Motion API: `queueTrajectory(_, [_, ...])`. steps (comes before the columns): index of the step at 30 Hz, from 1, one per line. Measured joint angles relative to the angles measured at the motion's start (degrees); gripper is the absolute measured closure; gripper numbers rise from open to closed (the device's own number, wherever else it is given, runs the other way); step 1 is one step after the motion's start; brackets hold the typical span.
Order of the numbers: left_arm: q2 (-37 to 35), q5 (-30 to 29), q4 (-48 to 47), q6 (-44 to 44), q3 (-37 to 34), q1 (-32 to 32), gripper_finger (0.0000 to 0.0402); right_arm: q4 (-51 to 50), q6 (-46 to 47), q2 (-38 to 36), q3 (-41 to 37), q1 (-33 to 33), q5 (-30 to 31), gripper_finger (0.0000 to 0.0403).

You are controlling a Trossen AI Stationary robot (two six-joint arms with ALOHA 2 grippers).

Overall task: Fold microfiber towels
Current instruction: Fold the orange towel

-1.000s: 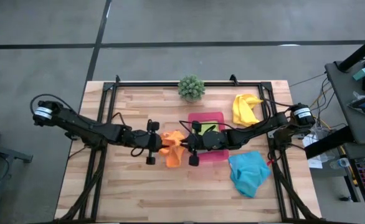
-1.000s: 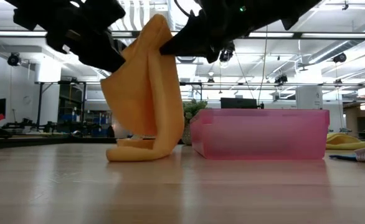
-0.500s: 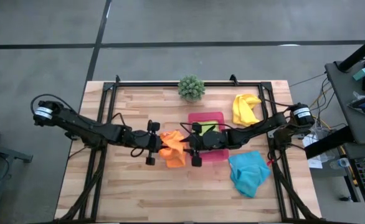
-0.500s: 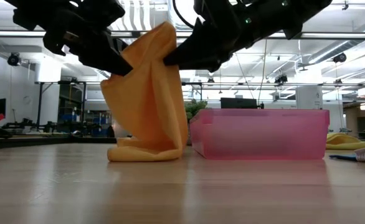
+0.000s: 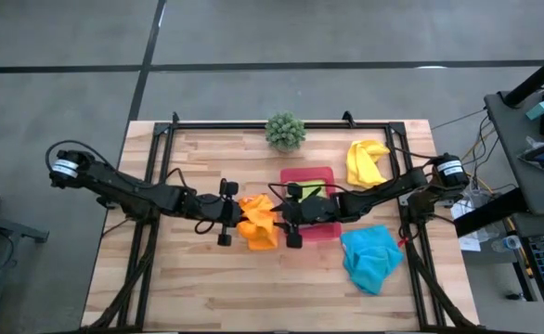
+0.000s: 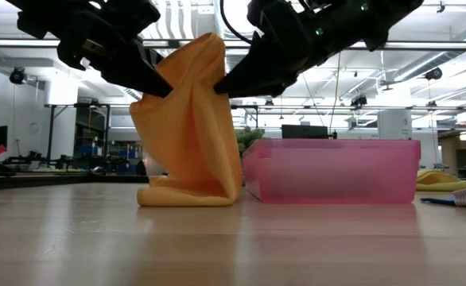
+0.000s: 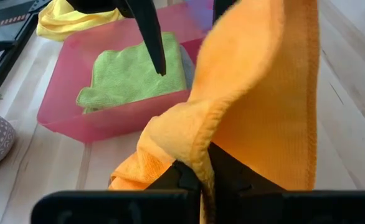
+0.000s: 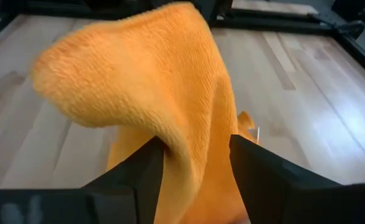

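Note:
An orange towel [image 5: 258, 221] stands bunched at the table's middle, its lower end [image 6: 187, 195] heaped on the wood just left of the pink tray [image 5: 328, 232]. My left gripper [image 5: 227, 223] is shut on the towel from the left. My right gripper [image 5: 289, 221] is open, one finger on each side of the towel's raised top fold [image 8: 151, 74]. A folded lime green towel [image 7: 132, 74] lies in the tray. A yellow towel [image 5: 365, 162] and a turquoise towel [image 5: 369, 258] lie crumpled on the right. My left gripper pinches a folded-over edge of the orange towel [image 7: 192, 155] between its two fingers, slanting down from the table's left side. The cloth rises above the fingers and drapes down, its lower end resting on the table. My right gripper does not pinch the cloth. The top fold hangs between its spread fingers and lies against the inner side of one finger [image 8: 146, 165]. The fingers come from the table's right, slanting slightly down.
A small potted plant [image 5: 285, 130] stands at the far edge, behind the tray. The pink tray's near wall [image 6: 332, 171] stands close to the towel's right side. Bare wood lies in front of the towel and to the left.
My right gripper has opened and let go of the orange towel's top fold. The cloth, which hung as two separate drapes, has settled into one wider drape. Its lower end has stayed on the table. My left gripper has kept its hold.

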Motion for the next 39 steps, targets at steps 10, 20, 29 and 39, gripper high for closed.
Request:
queueTrajectory(10, [0.0,-0.1,-0.1,0.0,0.0,0.0,0.0402,-5.5,1.5,-1.7,0.4,0.0,0.0,0.0239])
queueTrajectory(20, [0.0,-0.2,-0.6,0.0,-0.1,0.0,0.0402,-7.4,4.2,-3.5,1.7,0.0,0.0,0.0243])
queueTrajectory(29, [0.0,-0.3,-0.4,-0.1,-0.1,0.1,0.0402,-7.0,5.6,-4.0,6.0,0.3,0.1,0.0245])
queueTrajectory(39, [0.0,-1.3,1.0,-0.1,-0.1,0.1,0.0402,-6.2,2.6,3.9,11.2,1.2,0.1,0.0247])
